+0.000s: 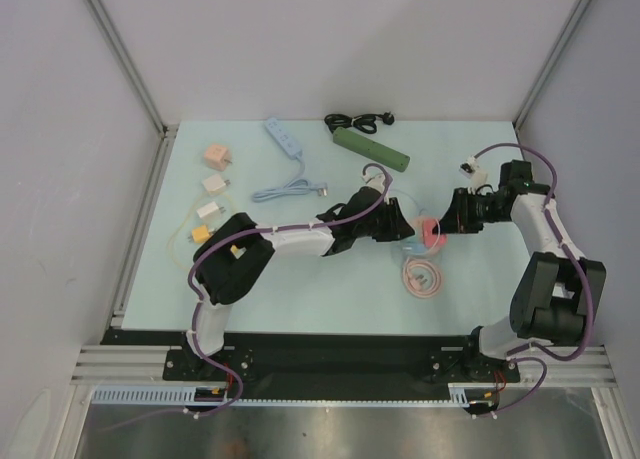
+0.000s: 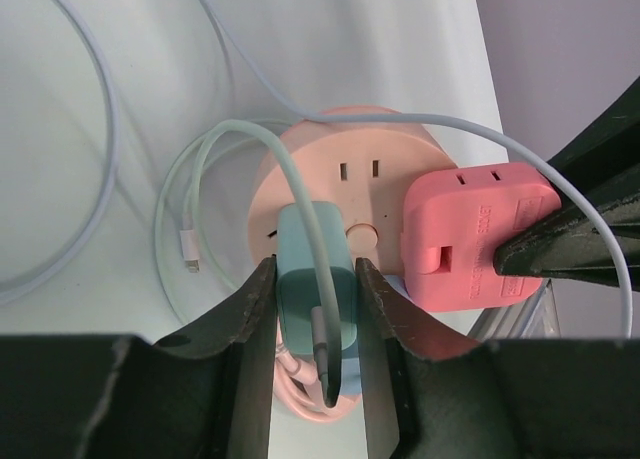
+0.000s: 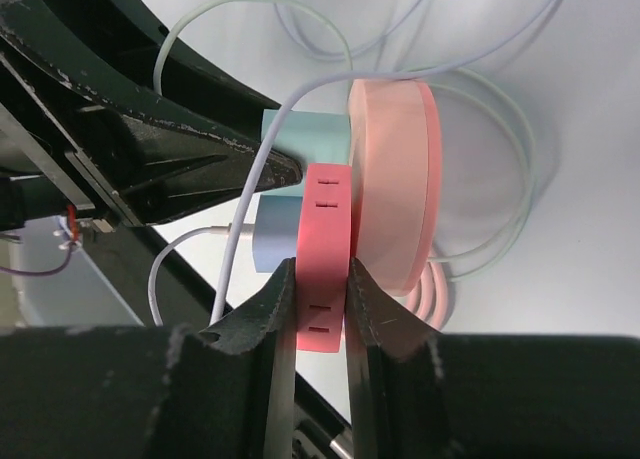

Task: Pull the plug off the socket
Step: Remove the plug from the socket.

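Red plug (image 3: 325,204) pinched by right hand (image 3: 321,279), teal plug (image 2: 305,237) by left hand (image 2: 315,279)

Left arm (image 1: 300,241) and right arm (image 1: 535,219) (sharply bent) reach inward, nearly meeting — both jaws clamped narrow.

Soft, even brightness; gripper edges seemingly blurred in wrist views.

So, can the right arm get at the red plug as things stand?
Likely yes: the right tool grips the red plug; the left tool holds the teal plug beside it, not blocking.
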Available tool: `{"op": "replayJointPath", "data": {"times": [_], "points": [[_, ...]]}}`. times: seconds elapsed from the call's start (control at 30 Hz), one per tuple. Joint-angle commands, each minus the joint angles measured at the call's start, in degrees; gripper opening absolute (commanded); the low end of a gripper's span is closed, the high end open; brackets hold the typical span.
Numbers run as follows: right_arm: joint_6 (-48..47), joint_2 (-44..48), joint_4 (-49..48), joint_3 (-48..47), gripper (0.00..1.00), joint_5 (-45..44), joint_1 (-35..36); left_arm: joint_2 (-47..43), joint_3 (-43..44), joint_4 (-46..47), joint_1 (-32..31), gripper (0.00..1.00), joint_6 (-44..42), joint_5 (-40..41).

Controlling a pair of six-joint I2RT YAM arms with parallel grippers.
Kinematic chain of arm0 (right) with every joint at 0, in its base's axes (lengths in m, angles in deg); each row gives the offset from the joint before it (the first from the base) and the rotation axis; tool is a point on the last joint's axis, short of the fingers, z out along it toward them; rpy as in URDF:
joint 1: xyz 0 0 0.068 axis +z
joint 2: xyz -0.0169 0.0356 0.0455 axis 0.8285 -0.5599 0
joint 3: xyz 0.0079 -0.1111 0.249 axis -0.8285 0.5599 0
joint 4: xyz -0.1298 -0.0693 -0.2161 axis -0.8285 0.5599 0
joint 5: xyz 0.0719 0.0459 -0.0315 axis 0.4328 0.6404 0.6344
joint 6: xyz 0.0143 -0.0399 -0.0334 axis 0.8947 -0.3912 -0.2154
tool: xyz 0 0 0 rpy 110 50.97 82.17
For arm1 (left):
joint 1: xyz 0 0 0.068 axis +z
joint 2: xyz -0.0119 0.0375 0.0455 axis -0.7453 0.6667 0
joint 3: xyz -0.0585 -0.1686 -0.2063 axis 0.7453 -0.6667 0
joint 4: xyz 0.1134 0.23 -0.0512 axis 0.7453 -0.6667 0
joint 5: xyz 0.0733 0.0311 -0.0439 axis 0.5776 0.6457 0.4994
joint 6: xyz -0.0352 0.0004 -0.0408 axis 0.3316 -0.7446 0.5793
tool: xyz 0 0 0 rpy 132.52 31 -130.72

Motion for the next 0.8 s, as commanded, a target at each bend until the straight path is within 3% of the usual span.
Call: {"op": "replayJointPath", "data": {"times": [0.0, 0.67, 0.77], "points": [[0.4, -2.4, 5.9, -4.0, 0.00, 11.0, 0.1, -1.5, 3.9, 3.1, -0.2, 0.00, -1.9, 1.8], [6.4, -8.5, 4.9, -3.1, 0.00, 26.2, -8.1, 2.7, 8.0, -3.1, -0.7, 0.00, -7.9, 3.6], [4.4, -9.4, 6.8, -4.0, 0.00, 25.0, -8.6, 3.0, 8.6, -4.1, -0.8, 0.00, -9.0, 3.9]]}}
